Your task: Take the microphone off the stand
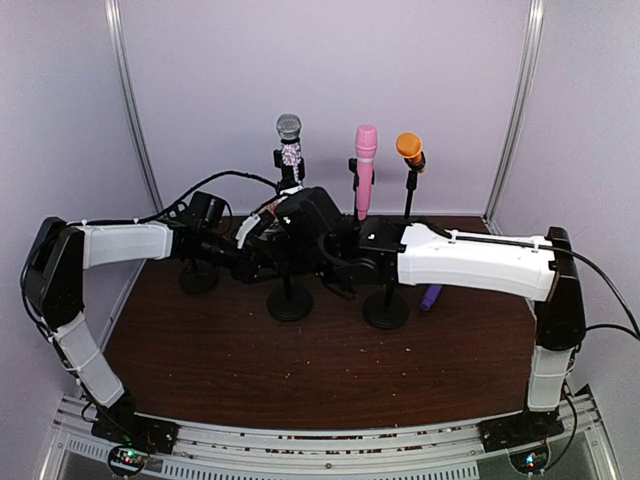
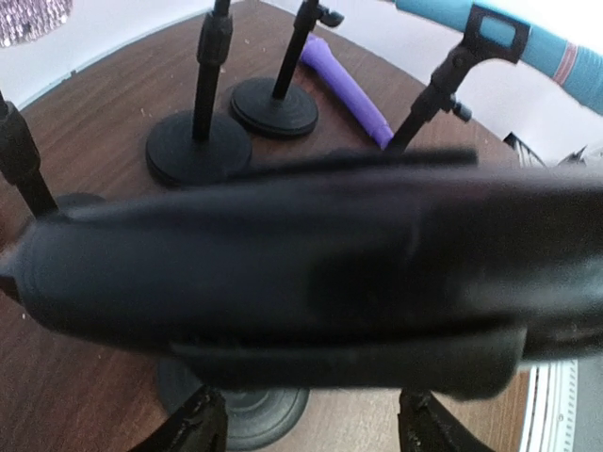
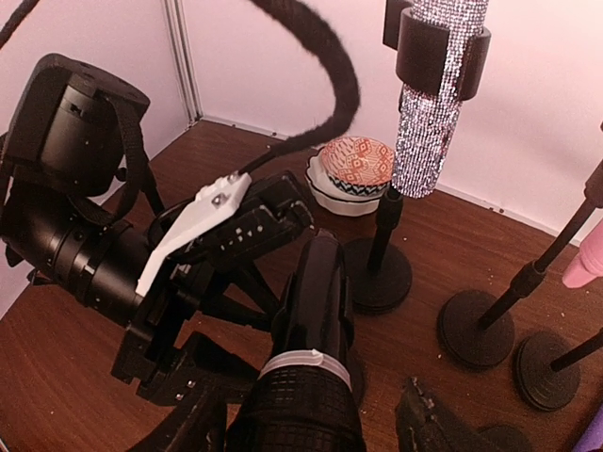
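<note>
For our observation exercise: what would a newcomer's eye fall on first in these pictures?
The row at the back: a glittery silver microphone, a pink microphone and an orange microphone, each on a stand. In front, the left arm and right arm crowd together mid-table around a black microphone, while a purple microphone lies flat beside a stand base.

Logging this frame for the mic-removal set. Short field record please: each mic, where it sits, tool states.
black microphone: table centre, between the right tool's fingers; contact unclear
left tool: own view blocked by blurred black body; state unclear
silver glitter microphone: clipped in stand
pink microphone: in stand
orange microphone: in stand
purple microphone: lying on table
patterned bowl: on table near back wall
</note>
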`<move>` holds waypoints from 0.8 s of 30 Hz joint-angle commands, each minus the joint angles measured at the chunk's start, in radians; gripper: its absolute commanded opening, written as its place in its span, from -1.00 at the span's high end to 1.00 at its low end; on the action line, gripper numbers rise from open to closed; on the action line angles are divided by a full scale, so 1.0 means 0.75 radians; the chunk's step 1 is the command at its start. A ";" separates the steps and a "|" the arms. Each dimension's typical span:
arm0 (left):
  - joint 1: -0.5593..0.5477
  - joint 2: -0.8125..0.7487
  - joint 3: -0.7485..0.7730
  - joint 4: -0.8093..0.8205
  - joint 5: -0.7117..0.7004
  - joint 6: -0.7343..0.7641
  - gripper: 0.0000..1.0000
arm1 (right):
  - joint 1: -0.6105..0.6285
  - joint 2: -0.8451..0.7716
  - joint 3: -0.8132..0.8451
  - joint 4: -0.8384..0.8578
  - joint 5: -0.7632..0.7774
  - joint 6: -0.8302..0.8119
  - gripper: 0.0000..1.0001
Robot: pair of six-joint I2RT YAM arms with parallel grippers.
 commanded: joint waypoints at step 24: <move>-0.050 0.165 0.028 0.518 0.072 -0.253 1.00 | -0.044 -0.072 -0.186 0.063 -0.107 0.156 0.22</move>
